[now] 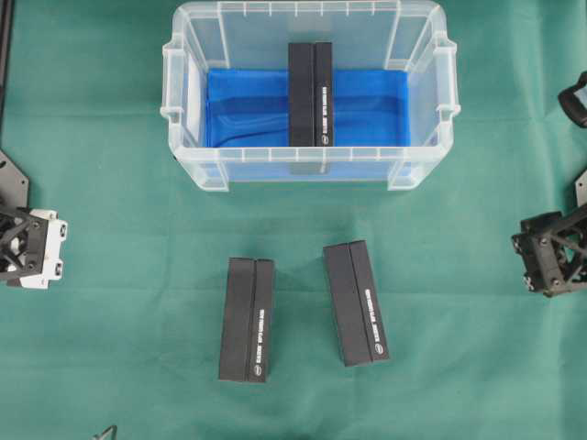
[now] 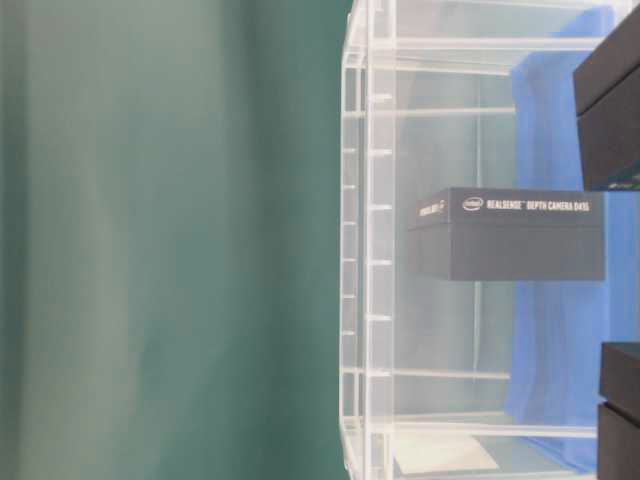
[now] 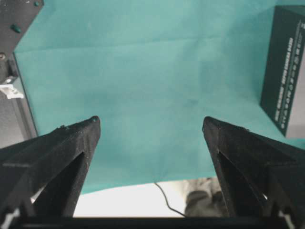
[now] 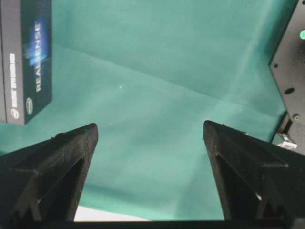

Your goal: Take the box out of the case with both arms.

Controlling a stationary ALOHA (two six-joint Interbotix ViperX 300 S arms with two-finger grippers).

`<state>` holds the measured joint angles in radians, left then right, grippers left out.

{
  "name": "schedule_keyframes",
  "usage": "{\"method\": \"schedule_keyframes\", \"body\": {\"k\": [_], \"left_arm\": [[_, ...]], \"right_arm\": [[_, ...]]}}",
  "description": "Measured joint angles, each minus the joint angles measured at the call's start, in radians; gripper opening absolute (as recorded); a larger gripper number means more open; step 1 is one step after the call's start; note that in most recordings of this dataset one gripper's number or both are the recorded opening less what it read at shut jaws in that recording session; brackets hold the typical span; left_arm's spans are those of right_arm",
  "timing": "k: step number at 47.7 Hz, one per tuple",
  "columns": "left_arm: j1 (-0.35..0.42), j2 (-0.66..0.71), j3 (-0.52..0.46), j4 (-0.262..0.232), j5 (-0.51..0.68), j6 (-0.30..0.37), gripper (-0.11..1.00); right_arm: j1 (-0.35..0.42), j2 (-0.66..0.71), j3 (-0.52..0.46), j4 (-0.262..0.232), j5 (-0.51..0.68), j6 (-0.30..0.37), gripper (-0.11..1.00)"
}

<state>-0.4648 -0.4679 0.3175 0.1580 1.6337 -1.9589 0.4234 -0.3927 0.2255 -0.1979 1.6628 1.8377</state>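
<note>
The case (image 1: pixel 275 165) is a clear plastic bin at the back middle of the green table, with a blue liner (image 1: pixel 248 105) on its floor. A long black box (image 1: pixel 310 92) lies across the liner in the middle of the case; in the table-level view the box (image 2: pixel 520 235) shows through the case wall (image 2: pixel 365 250). My left gripper (image 3: pixel 150 120) is open over bare cloth at the far left, well away from the case. My right gripper (image 4: pixel 150 125) is open too, at the far right, with nothing between its fingers.
Two more black boxes lie on the cloth in front of the case, one left of centre (image 1: pixel 247 319) and one right of centre (image 1: pixel 356 302). The left one (image 3: pixel 286 71) shows in the left wrist view, the right one (image 4: pixel 26 57) in the right wrist view.
</note>
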Motion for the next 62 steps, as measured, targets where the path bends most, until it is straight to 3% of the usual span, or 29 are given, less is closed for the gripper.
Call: {"method": "schedule_keyframes", "body": {"k": [11,19,24,38,50,62], "left_arm": [[0.002,-0.002,0.000,0.002,-0.003,0.002,0.85],[0.054,-0.023,0.014,0.002,-0.002,0.041,0.85],[0.107,-0.044,0.028,0.002,0.000,0.091,0.85],[0.299,-0.089,0.048,0.002,0.002,0.270,0.84],[0.480,-0.086,0.046,0.003,-0.002,0.466,0.84],[0.660,-0.083,0.048,0.003,-0.044,0.603,0.84]], "right_arm": [[-0.006,0.000,0.000,-0.005,0.002,-0.006,0.87],[-0.083,-0.005,0.005,-0.020,0.000,-0.040,0.87],[-0.155,-0.012,0.011,-0.029,0.000,-0.104,0.87],[-0.370,-0.017,0.011,-0.032,0.000,-0.370,0.87],[-0.552,-0.021,0.012,-0.032,0.000,-0.581,0.87],[-0.738,-0.028,0.012,-0.032,-0.026,-0.733,0.87]]}}
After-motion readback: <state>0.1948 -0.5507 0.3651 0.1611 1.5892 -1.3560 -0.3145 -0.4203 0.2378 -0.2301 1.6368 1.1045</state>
